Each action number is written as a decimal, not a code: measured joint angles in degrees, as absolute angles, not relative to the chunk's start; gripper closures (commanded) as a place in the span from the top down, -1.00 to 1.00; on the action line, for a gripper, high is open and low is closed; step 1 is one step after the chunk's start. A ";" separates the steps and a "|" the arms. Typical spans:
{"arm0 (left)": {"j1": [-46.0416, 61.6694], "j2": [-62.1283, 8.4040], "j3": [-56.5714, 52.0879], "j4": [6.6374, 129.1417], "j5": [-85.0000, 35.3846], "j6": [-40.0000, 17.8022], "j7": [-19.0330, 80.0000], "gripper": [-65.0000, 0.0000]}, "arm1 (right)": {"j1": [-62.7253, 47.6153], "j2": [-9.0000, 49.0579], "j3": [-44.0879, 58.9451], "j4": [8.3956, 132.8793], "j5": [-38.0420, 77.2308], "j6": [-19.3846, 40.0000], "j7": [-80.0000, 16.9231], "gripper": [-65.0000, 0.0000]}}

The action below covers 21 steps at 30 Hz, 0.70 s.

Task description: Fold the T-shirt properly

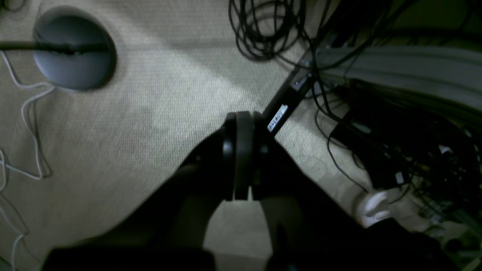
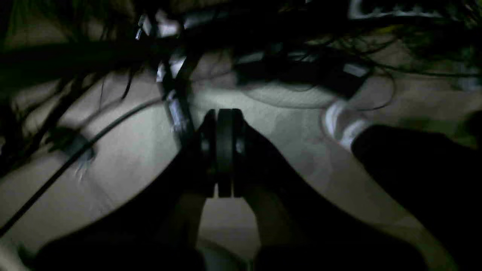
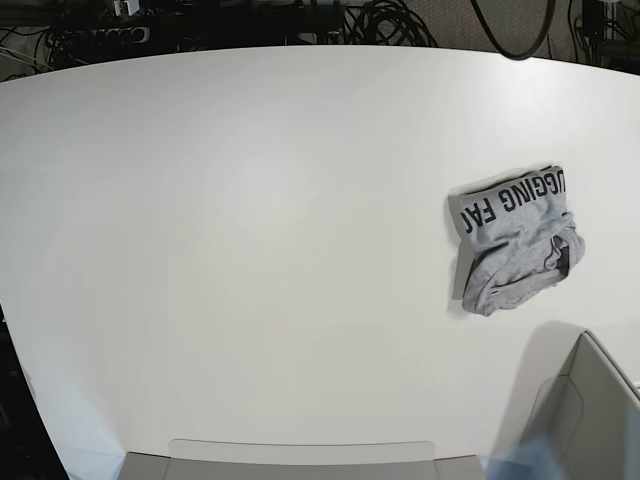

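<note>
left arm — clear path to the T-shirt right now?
Probably yes. The T-shirt lies bunched on the bare white table on the base view's right, the left arm's side, with nothing on or beside it. The left claw is shut and off over carpet, so reach is unconfirmed.

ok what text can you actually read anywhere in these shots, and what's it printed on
"GGING FA": black capitals on the crumpled T-shirt, upside down in the base view; the rest is hidden in the folds.
White label on a dark bar behind the left hand: printed, too blurred to read.
Right wrist view: nothing readable.
</note>
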<state>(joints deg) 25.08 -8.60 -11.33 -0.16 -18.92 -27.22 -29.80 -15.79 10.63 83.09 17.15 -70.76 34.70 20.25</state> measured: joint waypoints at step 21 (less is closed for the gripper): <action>12.03 -14.76 -10.59 -0.05 -19.05 -12.64 -11.53 -1.00 | -12.29 9.61 83.09 8.99 -85.27 -6.68 19.35 -1.00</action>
